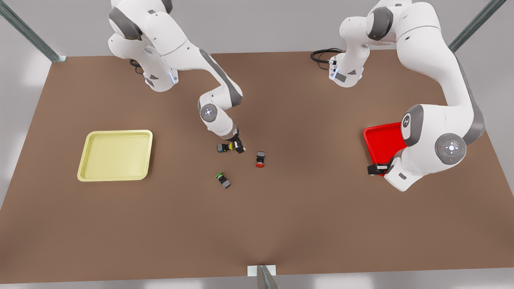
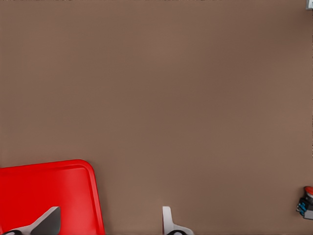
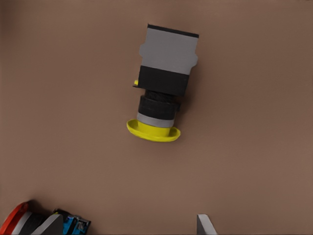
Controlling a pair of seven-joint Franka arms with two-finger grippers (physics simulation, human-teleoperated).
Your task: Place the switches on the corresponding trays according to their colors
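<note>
Green switch (image 1: 223,180) lies nearest the front camera on the brown surface (image 1: 281,224), on its side, untouched; just beyond it, toward the front view's right, the red switch (image 1: 260,159) also lies on its side; the yellow switch (image 1: 225,147) lies a little farther back, body pointing to the front view's left, cap toward the right claw (image 1: 238,146).

That right claw has its fingers spread wide and holds nothing; in its wrist view the yellow switch (image 3: 164,93) lies on the surface ahead of the fingertips (image 3: 205,225), not between them, and the red switch (image 3: 19,220) sits close beside one finger.

Left claw (image 1: 378,169) waits at the near edge of the red tray (image 1: 381,140), at the front view's right, fingers apart and empty; its wrist view shows the tray's corner (image 2: 73,186) under one fingertip (image 2: 46,221).

Risks, as I judge them: the claw may close off-centre and roll the round cap away; the switch is small and could twist or slip out; a finger could nudge the red switch, which lies close by.

Yellow tray (image 1: 115,155) sits well apart at the front view's left, with bare surface all the way to it; its raised rim must be cleared on arrival; no surface edge is near the switches.
</note>
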